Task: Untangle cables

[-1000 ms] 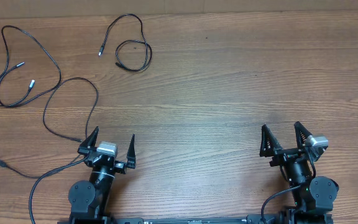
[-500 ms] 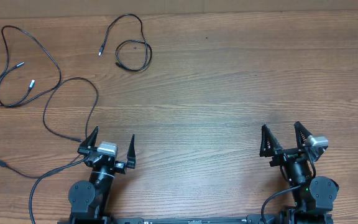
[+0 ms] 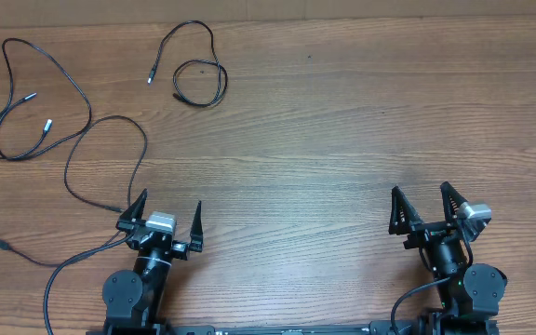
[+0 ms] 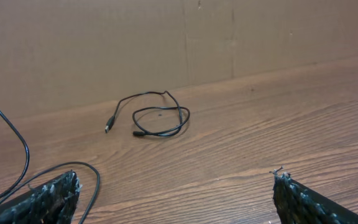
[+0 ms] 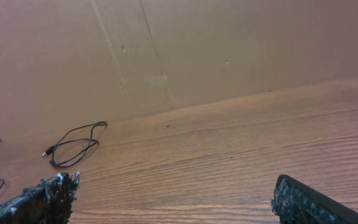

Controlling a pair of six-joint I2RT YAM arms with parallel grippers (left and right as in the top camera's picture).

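Three thin black cables lie on the wooden table. A short looped cable [image 3: 198,70] lies at the back, also in the left wrist view [image 4: 160,115] and the right wrist view [image 5: 73,146]. A cable with silver-tipped plugs [image 3: 26,102] lies at the far left. A long cable [image 3: 110,158] snakes from there down past my left gripper; it shows in the left wrist view [image 4: 95,180]. My left gripper [image 3: 163,216] is open and empty at the front left. My right gripper [image 3: 426,207] is open and empty at the front right.
A brown cardboard wall [image 4: 166,43] stands along the back edge of the table. The thick black arm cable [image 3: 49,288] trails at the front left beside the left arm's base.
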